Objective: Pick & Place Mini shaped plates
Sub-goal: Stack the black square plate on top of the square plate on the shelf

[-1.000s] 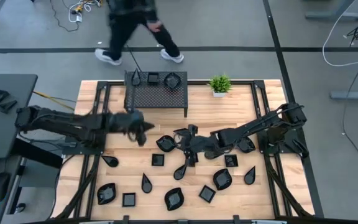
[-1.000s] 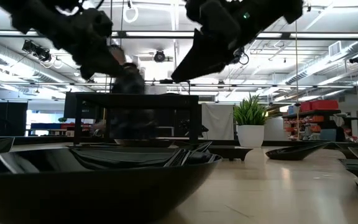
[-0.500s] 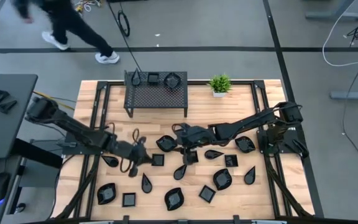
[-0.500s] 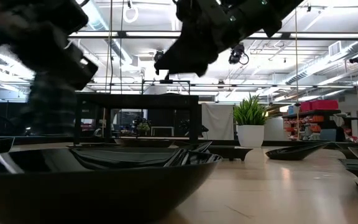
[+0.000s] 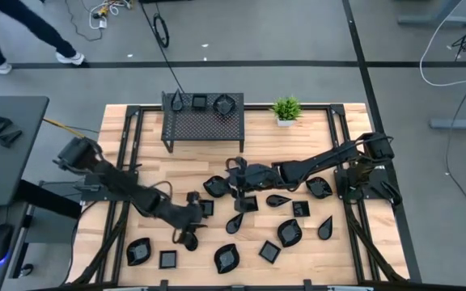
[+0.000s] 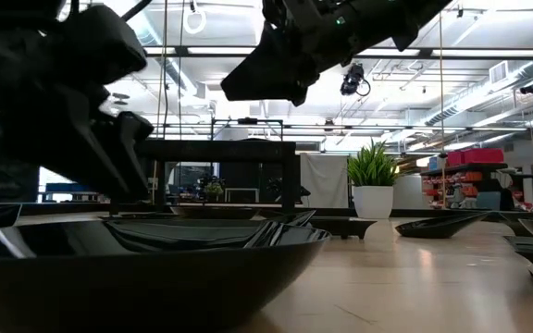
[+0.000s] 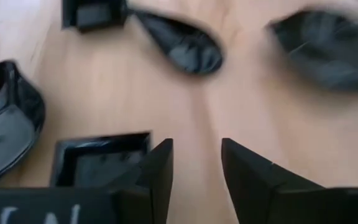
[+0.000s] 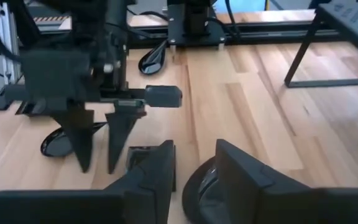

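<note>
High view first: a black mesh metal rack (image 5: 203, 123) stands at the far edge of the light wooden table (image 5: 298, 153), with a small green potted plant (image 5: 285, 109) just beside it on the right. Three small black dishes sit on the rack's top. A person's legs (image 5: 23, 32) cross the grey floor beyond the table's far left corner.

Some sixteen glossy black mini shaped plates (image 5: 226, 259) lie scattered over the near half of the table, in teardrop, square and wavy-rim forms; the exact count is uncertain where the arms cover them.

The left gripper (image 5: 186, 229) hangs low over the near-left part of the spread, its fingers a little apart with nothing between them. In the left wrist view a square black plate (image 7: 98, 158) lies just beside one finger, a teardrop plate (image 7: 182, 46) lies farther ahead, and a wavy-rim plate (image 7: 5, 127) sits off to the side.

The right gripper (image 5: 239, 184) reaches to the middle of the table, fingers parted and empty. In the right wrist view a rounded black plate (image 8: 201, 183) lies right under its fingers (image 8: 151, 171), and the left arm's gripper (image 8: 98, 134) stands close ahead, pointing down.
</note>
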Controlling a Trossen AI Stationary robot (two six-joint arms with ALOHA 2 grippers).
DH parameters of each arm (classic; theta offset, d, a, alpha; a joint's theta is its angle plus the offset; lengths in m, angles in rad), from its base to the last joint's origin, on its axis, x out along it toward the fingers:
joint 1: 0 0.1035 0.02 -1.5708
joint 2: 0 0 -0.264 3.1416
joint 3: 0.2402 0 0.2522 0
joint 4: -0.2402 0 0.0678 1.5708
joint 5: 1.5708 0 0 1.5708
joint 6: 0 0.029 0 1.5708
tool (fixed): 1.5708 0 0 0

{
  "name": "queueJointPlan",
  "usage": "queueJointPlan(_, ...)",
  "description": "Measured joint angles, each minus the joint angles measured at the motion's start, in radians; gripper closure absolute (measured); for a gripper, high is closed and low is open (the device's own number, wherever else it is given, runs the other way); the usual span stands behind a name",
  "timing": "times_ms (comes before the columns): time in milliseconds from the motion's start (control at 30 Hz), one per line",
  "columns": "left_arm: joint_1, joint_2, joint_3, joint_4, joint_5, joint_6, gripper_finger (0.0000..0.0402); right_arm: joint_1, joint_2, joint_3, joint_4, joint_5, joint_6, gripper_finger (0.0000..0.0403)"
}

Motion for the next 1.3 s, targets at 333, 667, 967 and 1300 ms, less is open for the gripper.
queueJointPlan(333,-0.058,0.074,0.164,-0.256,-0.157,-0.047,0.0289,0.080,0.000,0.000,-0.022,0.022,0.060,0.0294)
queueJointPlan(667,-0.064,0.075,0.150,-0.355,-0.204,-0.093,0.0328,0.111,0.000,-0.001,-0.009,0.094,0.071,0.0298)
queueJointPlan(967,-0.061,0.075,0.150,-0.357,-0.219,-0.068,0.0344,0.111,0.000,-0.001,-0.008,0.094,0.078,0.0298)
queueJointPlan(1300,-0.040,0.075,0.150,-0.358,-0.191,-0.045,0.0311,0.111,0.000,-0.001,-0.001,0.094,0.079,0.0298)
